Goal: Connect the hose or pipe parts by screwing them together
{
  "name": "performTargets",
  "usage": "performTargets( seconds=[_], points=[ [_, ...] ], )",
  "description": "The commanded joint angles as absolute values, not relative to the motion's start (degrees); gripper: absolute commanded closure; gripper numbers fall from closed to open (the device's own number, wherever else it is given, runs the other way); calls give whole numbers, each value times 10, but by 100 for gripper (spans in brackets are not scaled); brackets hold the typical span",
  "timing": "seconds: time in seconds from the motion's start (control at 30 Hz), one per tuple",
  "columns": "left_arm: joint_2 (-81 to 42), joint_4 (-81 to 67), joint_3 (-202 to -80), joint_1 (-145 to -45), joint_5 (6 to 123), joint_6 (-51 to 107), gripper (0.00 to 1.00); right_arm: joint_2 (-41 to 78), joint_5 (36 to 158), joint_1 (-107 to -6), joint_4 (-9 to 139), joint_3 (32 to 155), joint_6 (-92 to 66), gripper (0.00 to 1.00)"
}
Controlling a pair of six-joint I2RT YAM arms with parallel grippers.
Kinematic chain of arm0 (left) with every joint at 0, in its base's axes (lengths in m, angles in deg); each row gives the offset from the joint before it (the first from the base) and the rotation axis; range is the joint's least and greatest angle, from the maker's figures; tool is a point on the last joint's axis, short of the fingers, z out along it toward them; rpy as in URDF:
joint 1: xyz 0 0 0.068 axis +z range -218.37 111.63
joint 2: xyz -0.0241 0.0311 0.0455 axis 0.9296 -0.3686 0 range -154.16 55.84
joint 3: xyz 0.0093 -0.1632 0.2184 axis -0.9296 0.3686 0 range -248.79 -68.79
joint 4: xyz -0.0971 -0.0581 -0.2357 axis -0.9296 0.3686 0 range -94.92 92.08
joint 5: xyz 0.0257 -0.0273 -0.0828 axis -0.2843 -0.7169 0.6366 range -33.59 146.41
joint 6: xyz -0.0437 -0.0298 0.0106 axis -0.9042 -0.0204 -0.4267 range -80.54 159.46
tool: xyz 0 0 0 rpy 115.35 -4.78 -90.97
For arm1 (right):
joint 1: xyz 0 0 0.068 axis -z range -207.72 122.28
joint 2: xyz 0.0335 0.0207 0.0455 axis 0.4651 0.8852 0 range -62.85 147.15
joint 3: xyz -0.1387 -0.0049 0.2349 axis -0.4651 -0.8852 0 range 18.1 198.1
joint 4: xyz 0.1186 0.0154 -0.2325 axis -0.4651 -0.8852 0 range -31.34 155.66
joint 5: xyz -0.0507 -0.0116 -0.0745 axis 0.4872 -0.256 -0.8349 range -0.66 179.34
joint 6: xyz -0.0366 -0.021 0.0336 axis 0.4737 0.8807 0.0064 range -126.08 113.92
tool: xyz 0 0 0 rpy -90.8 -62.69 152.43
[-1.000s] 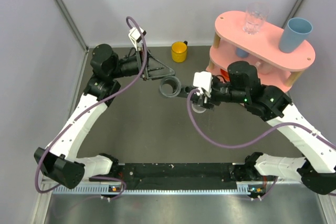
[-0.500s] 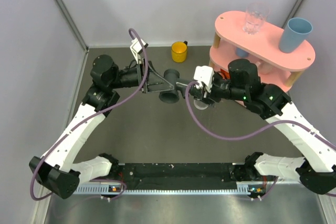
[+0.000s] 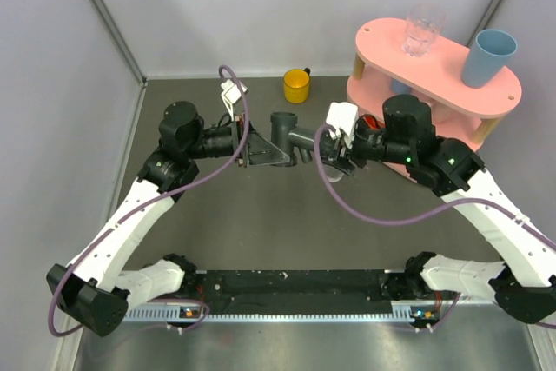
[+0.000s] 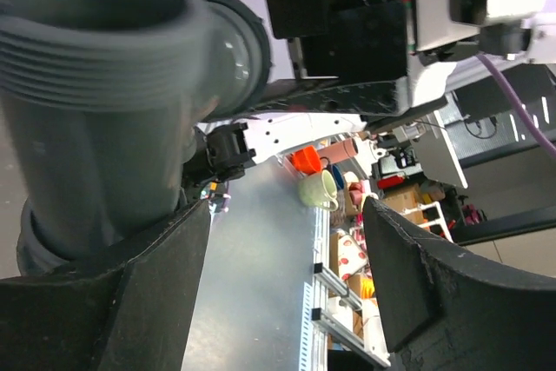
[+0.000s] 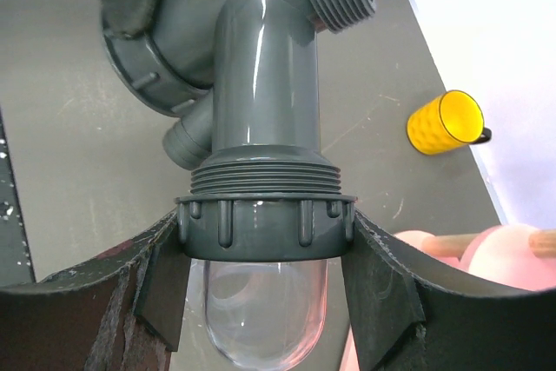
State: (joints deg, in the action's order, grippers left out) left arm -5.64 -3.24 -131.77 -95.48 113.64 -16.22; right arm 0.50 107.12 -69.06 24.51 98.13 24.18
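The dark grey T-shaped fitting (image 3: 287, 132) hangs above the table between both arms. One of its threaded ends (image 5: 261, 178) sits in the grey collar (image 5: 265, 228) of the clear tubular piece (image 5: 265, 310). My right gripper (image 5: 265, 225) is shut on that collar from both sides and appears right of the fitting (image 3: 334, 155) in the top view. My left gripper (image 4: 287, 208) stands open with nothing between its fingers. Its left finger (image 4: 130, 301) rests against the fitting's body (image 4: 95, 110). From above, that gripper (image 3: 276, 155) is at the fitting's left.
A yellow cup (image 3: 296, 86) stands on the table behind the fitting. The pink two-level shelf (image 3: 382, 49) at the back right carries a clear glass (image 3: 423, 29) and a blue cup (image 3: 488, 56). Grey walls close the left and back sides.
The fitting has turned, its open mouth now pointing away. My left gripper has moved nearer, up against it. My right gripper has shifted slightly back.
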Motion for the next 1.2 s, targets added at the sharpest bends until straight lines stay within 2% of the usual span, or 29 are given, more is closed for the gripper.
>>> performTargets(
  seconds=[0.0,0.4,0.77,1.0,1.17],
  points=[
    [-51,5,-1316,-956,1081,-104,26,-26,1135,-688,301,1012,217,100],
    [-71,34,-1302,-956,1054,-61,37,-44,1146,-683,313,1003,195,100],
    [-80,45,-1293,-955,1031,-57,64,-52,1171,-678,313,995,194,100],
    [-89,-23,-1278,-949,1017,-129,77,-62,1204,-677,284,980,203,100],
    [-97,-110,-1268,-945,1040,-189,77,-60,1235,-678,241,978,218,100]
  ],
)
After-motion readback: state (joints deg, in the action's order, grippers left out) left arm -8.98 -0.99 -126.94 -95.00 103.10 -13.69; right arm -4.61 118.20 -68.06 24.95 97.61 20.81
